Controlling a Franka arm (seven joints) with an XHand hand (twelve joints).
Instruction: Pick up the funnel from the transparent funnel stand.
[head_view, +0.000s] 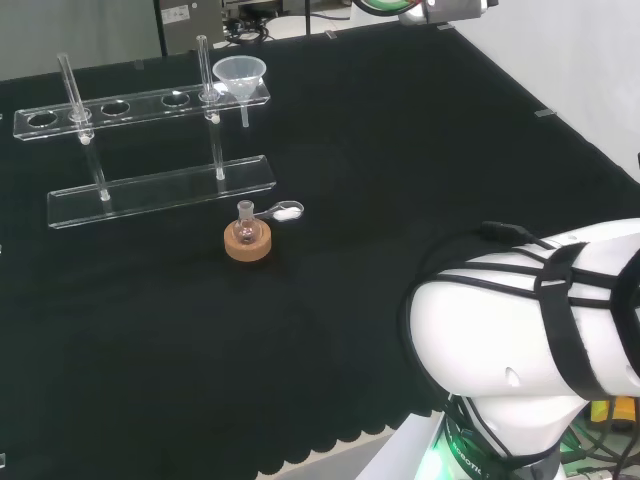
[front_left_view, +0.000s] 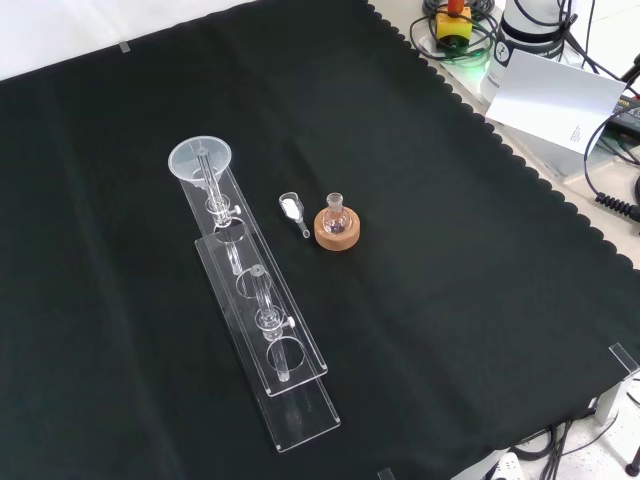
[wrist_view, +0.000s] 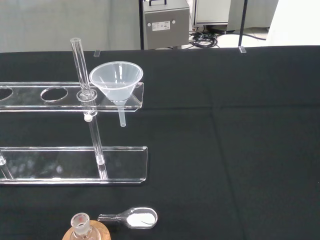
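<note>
The state of the robot hand cannot be told, so whether it is open or closed is left unjudged; nothing is seen touching the funnel. The funnel is seated in the end hole of the upper rail of the transparent funnel stand, at the right end in the head view and at the far end in the front view. Its wide cone is caught by the rim of the hole, so that the spout hangs free below the rail and above the base plate; it is held upright by this seating alone. By judgement, it would have to be lifted straight up before being carried aside. The other holes of the rail are seen empty, and the rail is carried on two clear posts. Just beside the stand, a small round-bottomed flask is kept upright on a cork ring, which stops it from rolling. Next to it a clear scoop holding something white lies on the black cloth of the desk.
</note>
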